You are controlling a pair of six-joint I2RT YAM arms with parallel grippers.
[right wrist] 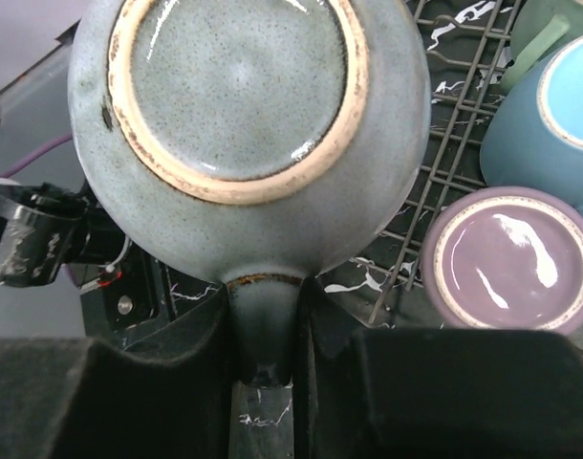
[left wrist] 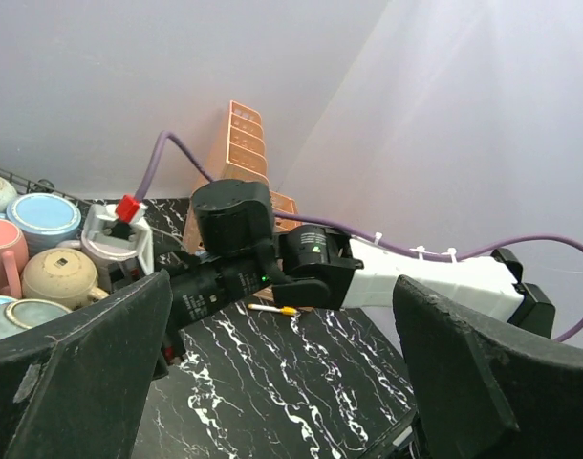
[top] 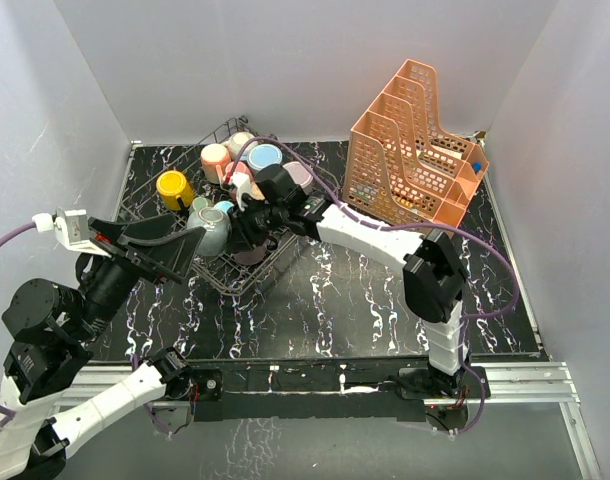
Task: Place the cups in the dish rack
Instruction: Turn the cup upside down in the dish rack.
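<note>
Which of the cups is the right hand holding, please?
The grey-green cup: the right hand pinches its handle, its base facing the wrist camera; the lilac cup and blue cup beside it are untouched.

In the overhead view I count one dish rack (top: 247, 277), one orange tiered organizer (top: 415, 150) and two arms, the left arm (top: 105, 290) and the right arm (top: 385, 235). Of cups (top: 173, 188) I make out at least eight; the right arm may hide more.
</note>
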